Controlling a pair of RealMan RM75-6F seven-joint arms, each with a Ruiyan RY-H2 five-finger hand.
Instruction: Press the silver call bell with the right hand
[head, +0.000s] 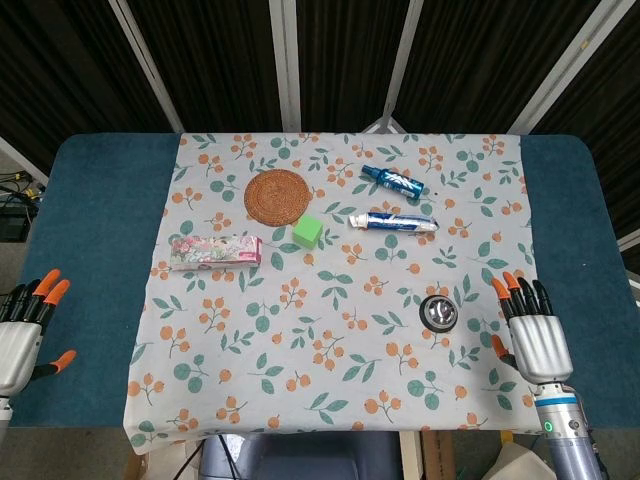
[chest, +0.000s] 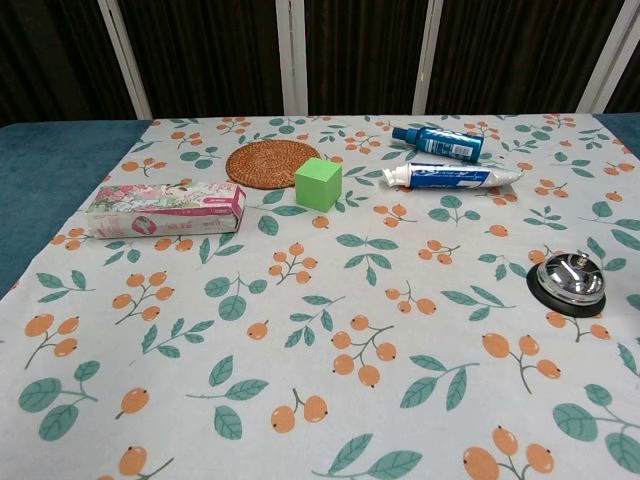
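Your right hand (head: 538, 335) rests at the near right edge of the counter (head: 95, 250), palm down, fingers extended and slightly apart, holding nothing. It lies over the right edge of the floral cloth (head: 340, 400). It shows in the head view only.

The silver call bell (head: 438, 312) sits on its black base on the cloth, just left of that hand and slightly farther away, not touched. In the chest view the silver call bell (chest: 569, 281) stands at the right side, upright, with its button on top.

Your left hand (head: 25, 335) is at the near left edge, off the cloth, fingers spread, empty.

Farther out on the cloth:
- white toothpaste tube (head: 392, 221), lying sideways, beyond the bell
- blue tube (head: 392, 181), tilted, just behind the white one
- green cube (head: 308, 232), near the middle
- round woven coaster (head: 278, 196), behind and left of the cube, very close to it
- flowered pink box (head: 215, 252), lying flat at the left side of the cloth, well apart from the bell
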